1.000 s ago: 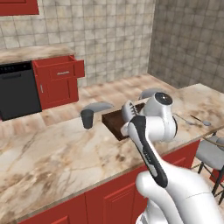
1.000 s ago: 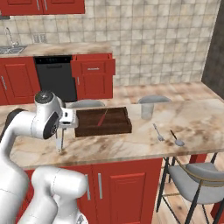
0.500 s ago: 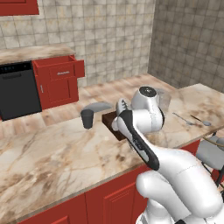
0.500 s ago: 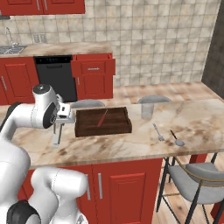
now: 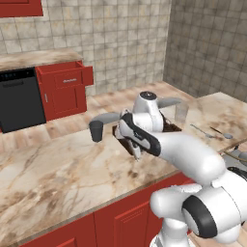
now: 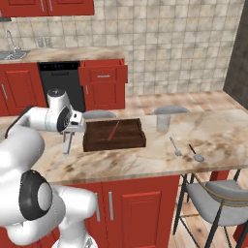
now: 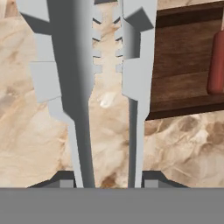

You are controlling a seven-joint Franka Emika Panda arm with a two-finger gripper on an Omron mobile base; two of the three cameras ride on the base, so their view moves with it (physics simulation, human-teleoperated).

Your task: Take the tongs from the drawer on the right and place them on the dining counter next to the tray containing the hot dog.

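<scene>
We have the tongs clamped in the gripper, its two fingers pressed against the outer faces of the tongs' flat arms, so the jaws stand part-way apart with the metal between them. The tongs are held roughly level over the dining counter, just beside the short end of the tray that faces the arm. In the hand view their ridged tips are over bare marble, and the tray's dark wooden edge lies right alongside one arm of the tongs; we cannot tell whether the tips touch the stone yet.

We judge this to be the placing step, nearly done. To do it well we want to lower the tongs until they rest on the counter before we let go, so they do not drop and skid. We should keep them off the tray's rim: a tip caught on that edge would leave them propped or tipped into the tray, beside the hot dog rather than next to the tray. Laying them down flat, roughly along the tray's end, would serve better than standing them on their tips.

Further from the tray, on the side away from the arm, stands a clear glass, and beyond it a fork and a spoon. A dark grey cup sits near the tray too, so we should mind it. Behind the tray, across the floor, the drawer stands open
</scene>
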